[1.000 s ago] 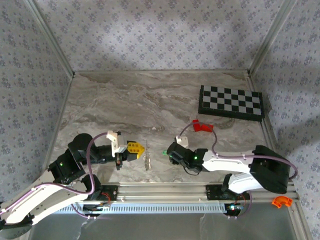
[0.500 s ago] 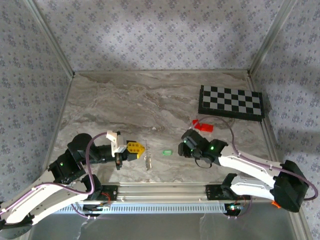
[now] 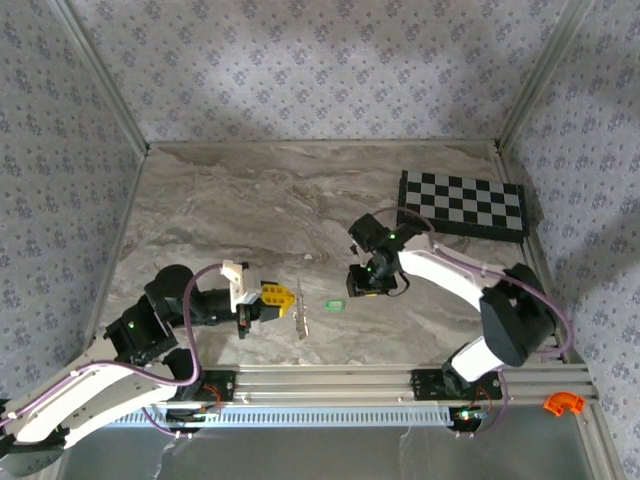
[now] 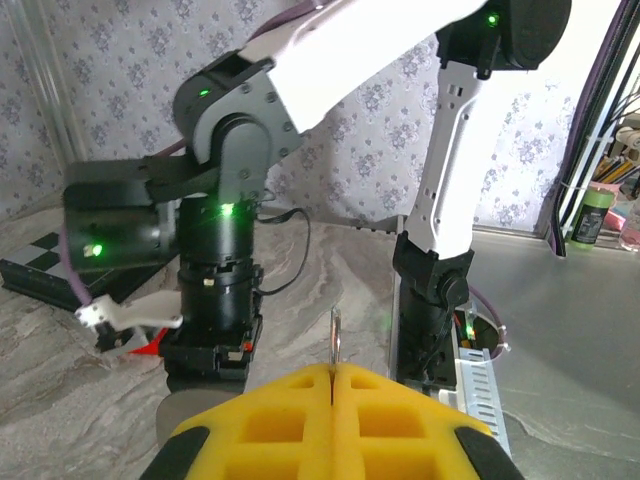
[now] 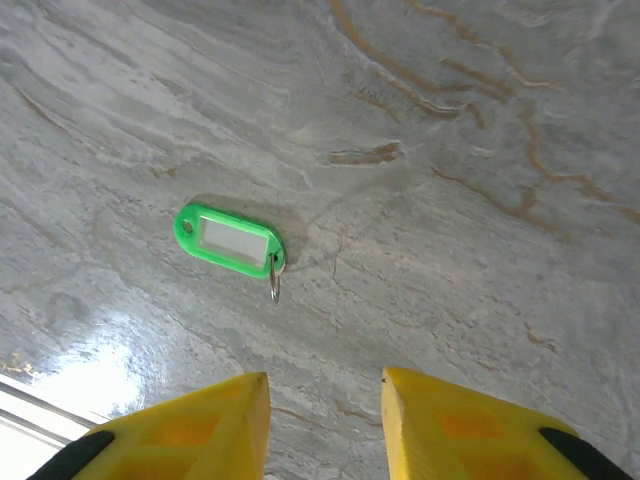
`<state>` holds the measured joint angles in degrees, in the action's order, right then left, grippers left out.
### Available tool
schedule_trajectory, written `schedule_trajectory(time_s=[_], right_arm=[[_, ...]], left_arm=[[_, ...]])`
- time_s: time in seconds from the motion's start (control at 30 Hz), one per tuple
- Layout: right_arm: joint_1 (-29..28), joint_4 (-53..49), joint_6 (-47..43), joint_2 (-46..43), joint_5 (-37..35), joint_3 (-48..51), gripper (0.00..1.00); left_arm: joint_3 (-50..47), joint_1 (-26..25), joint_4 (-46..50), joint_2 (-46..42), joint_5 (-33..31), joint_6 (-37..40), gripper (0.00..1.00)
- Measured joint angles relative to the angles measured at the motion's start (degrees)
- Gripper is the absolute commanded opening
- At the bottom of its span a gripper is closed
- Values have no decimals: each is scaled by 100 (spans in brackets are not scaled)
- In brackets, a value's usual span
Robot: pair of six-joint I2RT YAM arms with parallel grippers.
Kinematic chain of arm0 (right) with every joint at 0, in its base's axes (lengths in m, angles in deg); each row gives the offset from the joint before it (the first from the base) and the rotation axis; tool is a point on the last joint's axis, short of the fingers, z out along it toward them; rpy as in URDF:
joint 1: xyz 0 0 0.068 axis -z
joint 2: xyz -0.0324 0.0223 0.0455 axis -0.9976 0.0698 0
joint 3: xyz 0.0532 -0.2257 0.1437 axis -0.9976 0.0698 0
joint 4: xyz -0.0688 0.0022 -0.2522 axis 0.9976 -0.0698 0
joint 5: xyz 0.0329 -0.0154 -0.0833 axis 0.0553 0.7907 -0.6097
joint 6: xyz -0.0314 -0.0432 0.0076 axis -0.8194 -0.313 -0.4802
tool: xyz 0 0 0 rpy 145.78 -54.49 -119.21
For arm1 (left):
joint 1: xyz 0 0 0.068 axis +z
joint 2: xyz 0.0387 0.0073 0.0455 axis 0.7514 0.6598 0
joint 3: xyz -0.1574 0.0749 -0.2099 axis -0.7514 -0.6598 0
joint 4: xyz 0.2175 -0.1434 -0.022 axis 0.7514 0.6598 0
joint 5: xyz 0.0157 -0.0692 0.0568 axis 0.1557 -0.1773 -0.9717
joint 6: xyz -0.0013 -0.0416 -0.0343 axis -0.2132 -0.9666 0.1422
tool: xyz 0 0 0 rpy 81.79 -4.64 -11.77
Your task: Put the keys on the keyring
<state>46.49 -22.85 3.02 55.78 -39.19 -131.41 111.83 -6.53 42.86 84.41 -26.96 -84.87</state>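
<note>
Two jobs, split: left fingers [image 4: 330,402] are clamped on the key [image 4: 334,338], holding it upright as a steady target. The keyring tag [image 5: 230,240] lies flat on the bench [image 5: 460,150] beside it, with the right fingers [image 5: 245,408] parted and empty just above (likely lining up a pick).

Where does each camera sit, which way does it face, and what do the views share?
Top external: above and behind the bases, looking down on the table; both arms show, left gripper and right gripper.
Left wrist: on the left arm, facing across the table at the right arm; the left gripper shows, shut on the key.
Right wrist: facing down at the green keyring tag; the right gripper's open fingers show.
Shared: top and right wrist both show the green keyring tag.
</note>
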Motion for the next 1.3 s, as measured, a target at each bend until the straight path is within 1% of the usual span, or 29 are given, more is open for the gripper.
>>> schedule_trajectory(time_s=[0.17, 0.47, 0.63, 0.87, 1.17, 1.3], right_arm=[[-2, -61, -286, 501, 201, -271, 33], [-59, -116, -470, 964, 562, -380, 32], [-87, -101, -514, 1152, 667, -494, 29], [-105, -59, -546, 1349, 737, -511, 25], [-258, 98, -546, 1434, 800, -511, 15], [-280, 107, -538, 1440, 800, -511, 13]], left_arm=[[-37, 66, -2, 44, -79, -2, 0], [-127, 577, -173, 177, -42, -155, 0], [-170, 754, -313, 254, 61, -260, 0], [-214, 763, -365, 286, 144, -306, 0], [-214, 763, -413, 286, 181, -348, 0], [-214, 763, -424, 286, 184, -348, 0]])
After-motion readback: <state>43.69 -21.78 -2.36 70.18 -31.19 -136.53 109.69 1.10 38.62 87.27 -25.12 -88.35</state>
